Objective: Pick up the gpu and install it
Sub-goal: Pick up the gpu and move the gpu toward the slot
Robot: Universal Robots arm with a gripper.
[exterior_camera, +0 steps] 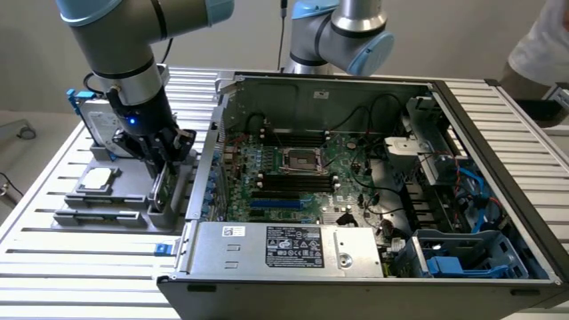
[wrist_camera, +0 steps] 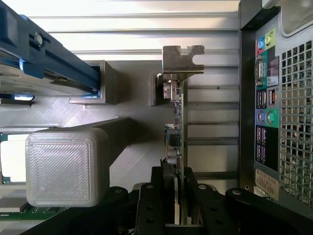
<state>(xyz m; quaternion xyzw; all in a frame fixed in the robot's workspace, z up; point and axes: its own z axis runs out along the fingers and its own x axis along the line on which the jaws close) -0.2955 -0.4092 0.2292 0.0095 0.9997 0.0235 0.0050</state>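
Gripper up close: jaws pinched onto the gpu, standing on edge in its holder beside the case. Its long axis runs straight away from the jaws, bracket farthest.

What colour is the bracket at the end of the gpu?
Silver; the bracket on the gpu shows best in the wrist view.
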